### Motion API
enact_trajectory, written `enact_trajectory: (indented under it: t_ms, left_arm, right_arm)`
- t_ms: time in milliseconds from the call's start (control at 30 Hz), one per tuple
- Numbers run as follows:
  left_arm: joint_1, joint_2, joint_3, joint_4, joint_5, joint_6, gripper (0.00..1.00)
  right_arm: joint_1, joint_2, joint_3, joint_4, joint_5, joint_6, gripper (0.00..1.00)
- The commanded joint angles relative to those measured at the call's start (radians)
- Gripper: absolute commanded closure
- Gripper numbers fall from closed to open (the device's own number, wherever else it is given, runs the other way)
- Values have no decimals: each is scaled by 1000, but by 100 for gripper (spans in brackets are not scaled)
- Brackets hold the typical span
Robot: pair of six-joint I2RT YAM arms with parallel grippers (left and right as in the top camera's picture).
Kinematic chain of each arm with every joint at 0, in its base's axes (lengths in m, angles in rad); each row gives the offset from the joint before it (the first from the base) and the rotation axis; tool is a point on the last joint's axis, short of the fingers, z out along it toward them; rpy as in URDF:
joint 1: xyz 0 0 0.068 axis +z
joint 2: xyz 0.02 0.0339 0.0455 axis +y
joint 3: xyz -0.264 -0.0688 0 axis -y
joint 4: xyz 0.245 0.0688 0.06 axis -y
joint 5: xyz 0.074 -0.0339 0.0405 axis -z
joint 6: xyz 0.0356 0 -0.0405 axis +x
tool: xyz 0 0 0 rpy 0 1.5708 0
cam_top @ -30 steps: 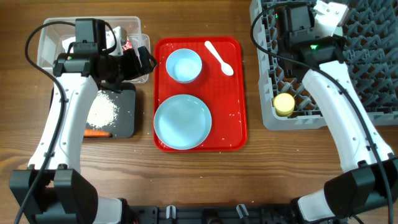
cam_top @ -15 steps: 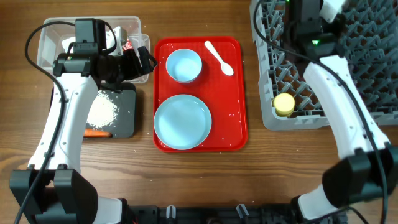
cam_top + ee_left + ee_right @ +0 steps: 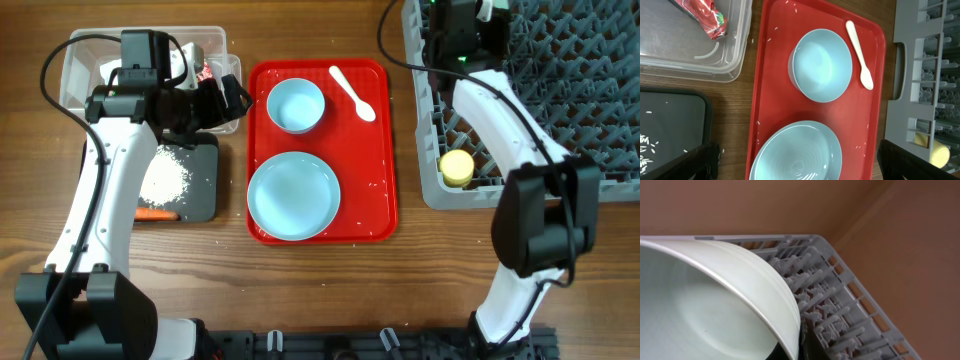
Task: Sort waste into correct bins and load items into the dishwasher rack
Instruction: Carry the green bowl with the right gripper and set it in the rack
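Station entry, as I see it from the desk. Right gripper [image 3: 487, 8]: clenched, by my reading on the rim of a small pale blue bowl [image 3: 715, 305], which hangs tilted over the far edge of the large grey pegged plastic dishwasher rack [image 3: 428, 190]. Left gripper [image 3: 797, 155]: jaws spread wide, holding nothing, hanging above the right edge of the clear plastic rectangular tub, just beside the flat red serving tray [image 3: 390, 150].

Hazards: the rim hold looks thin, so the tilted bowl could slip, or catch a peg and tip over if let go too high. The left jaws could shove the second bowl [image 3: 821, 65] into the white plastic spoon [image 3: 859, 54] lying just beside it. Stray grains on the red tray may get overlooked.

Count:
- Bowls: two, one held and one on the red tray.
- Large pale blue plate [image 3: 293, 196]: one, on the red tray.
- Small yellow cup [image 3: 457, 167]: one, already in the rack.
- Spoon: one.
- Small red wrapper [image 3: 705, 17]: one, in the tub.
- Orange carrot [image 3: 155, 213]: one, at the near edge of the shallow black rectangular tray [image 3: 205, 190].
- Loose white rice grains [image 3: 165, 180]: one heap, on the black tray.
- Brown lump: none that I can find.
- Tissue: I cannot tell.
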Motion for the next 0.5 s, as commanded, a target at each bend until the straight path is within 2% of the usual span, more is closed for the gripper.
enact_trajectory:
  t_ms: [0,233,467]
  left_arm:
    - [1,6,3,2,-6,-2,0]
    - [1,5,3,2,-6,-2,0]
    - [1,5,3,2,-6,-2,0]
  right_arm:
    - [0,66,5,63,35,-148,96]
    - [0,101,5,30,153,-157,96]
    - [1,103,5,-82,152,-45,96]
